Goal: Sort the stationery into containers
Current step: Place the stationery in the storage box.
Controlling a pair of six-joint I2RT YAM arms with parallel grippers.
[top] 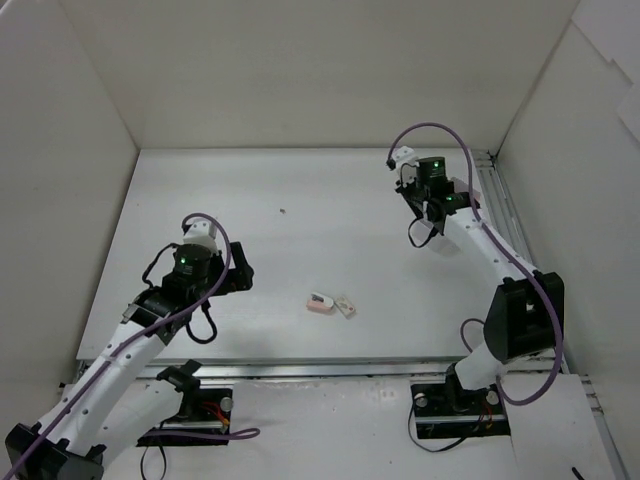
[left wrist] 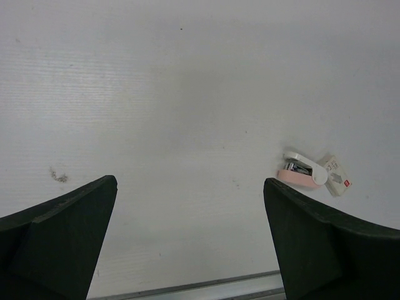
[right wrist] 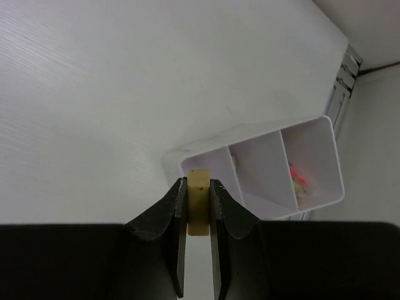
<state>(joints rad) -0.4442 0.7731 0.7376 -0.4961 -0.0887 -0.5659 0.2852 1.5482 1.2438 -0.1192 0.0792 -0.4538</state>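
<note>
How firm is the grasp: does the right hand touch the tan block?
Touching. Right wrist view: the right hand clamps the tan block between both fingers, no gap.

Right pincer (right wrist: 199,182): fingers matt black. The cream block (right wrist: 199,212) between them is pale yellow-cream, with one tiny dark fleck near its far end.

Container (right wrist: 262,169) just beyond the fingertips: plain white, no markings. A pink-red piece (right wrist: 294,172) shows in the compartment furthest to the pincer's right.

Left pincer (left wrist: 189,184): fingers black. Ahead and to its right lies a two-tone item (left wrist: 303,172), white above and pink below. The tag-like piece (left wrist: 336,176) touching it is off-white with small red and grey marks.

Bench (left wrist: 187,94): white, finely ribbed, with a grey smudge (left wrist: 59,176) near the left finger.

Cables (top: 450,130): purple.
</note>
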